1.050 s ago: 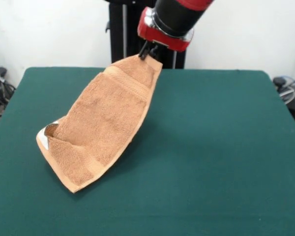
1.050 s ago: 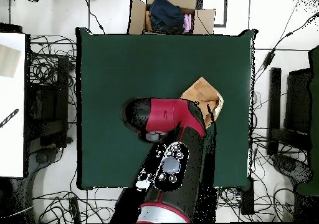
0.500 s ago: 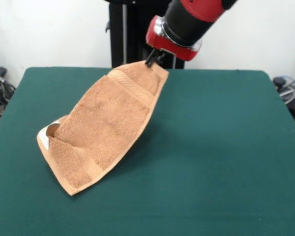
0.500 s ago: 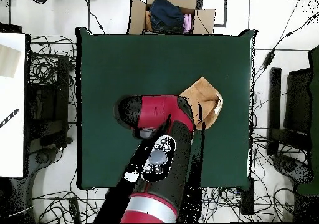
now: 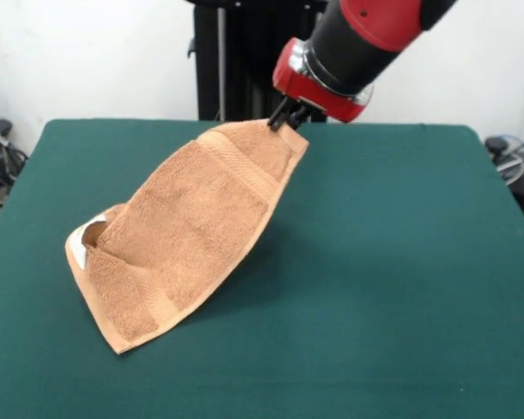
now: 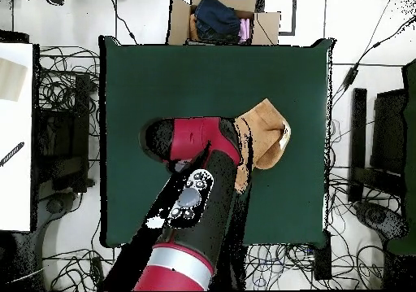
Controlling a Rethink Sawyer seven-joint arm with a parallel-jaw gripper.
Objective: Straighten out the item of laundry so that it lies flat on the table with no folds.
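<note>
Gripper lifts one corner of the towel over the green table.

The gripper (image 5: 287, 117) is closed on the top corner of the orange-tan towel (image 5: 188, 224) and holds it up in the air. From there the towel hangs down in a slope toward the left side of the front view, and its low end rests on the table (image 5: 402, 262). The low end is folded, with a small white label (image 5: 79, 250) showing at its edge. In the overhead view the red arm (image 6: 191, 193) covers part of the towel (image 6: 266, 132).
</note>
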